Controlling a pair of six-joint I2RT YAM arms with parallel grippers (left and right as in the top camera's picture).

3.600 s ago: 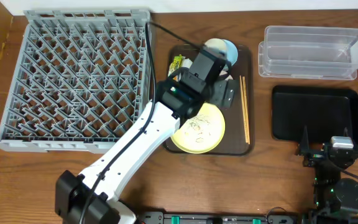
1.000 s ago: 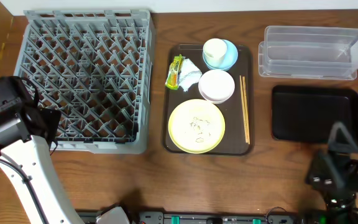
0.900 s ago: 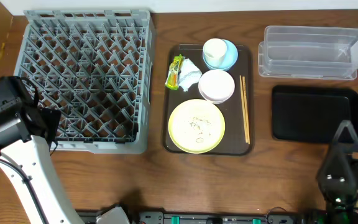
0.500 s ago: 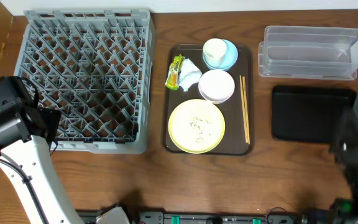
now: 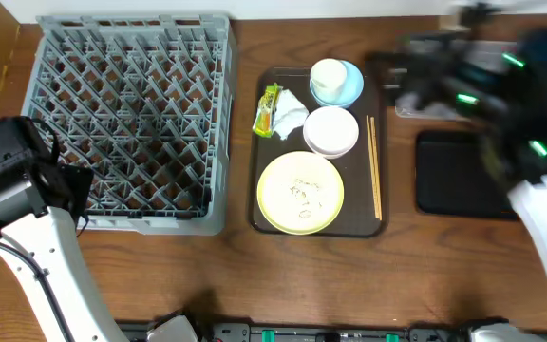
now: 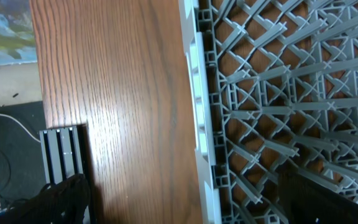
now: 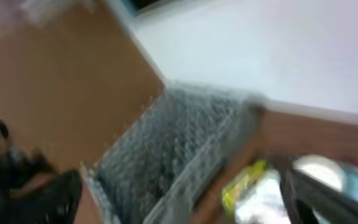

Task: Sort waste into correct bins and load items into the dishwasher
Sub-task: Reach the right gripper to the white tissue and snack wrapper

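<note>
The grey dish rack (image 5: pixel 131 114) fills the left of the table. A brown serving tray (image 5: pixel 266 220) holds a pale yellow plate (image 5: pixel 300 193) with small specks on it, a white bowl (image 5: pixel 330 131), a white cup (image 5: pixel 327 74) inside a light blue bowl (image 5: pixel 349 87), chopsticks (image 5: pixel 373 166), a white napkin (image 5: pixel 291 114) and a yellow-green wrapper (image 5: pixel 270 109). My left gripper (image 6: pixel 185 208) is open, well above the rack's rim (image 6: pixel 197 124). My right gripper (image 7: pixel 185 199) is open and empty. It shows as a blur (image 5: pixel 402 76) near the tray's back right corner.
The black tray (image 5: pixel 454 185) lies at the right, partly under my blurred right arm (image 5: pixel 530 104). The clear tub behind it is mostly hidden by that arm. The right wrist view, smeared, looks across the rack (image 7: pixel 179 143) and the wrapper (image 7: pixel 244 183).
My right arm has swung up from the front right edge to the back right, over the bins and toward the brown tray. The left arm has moved from over the brown tray to beside the rack.
</note>
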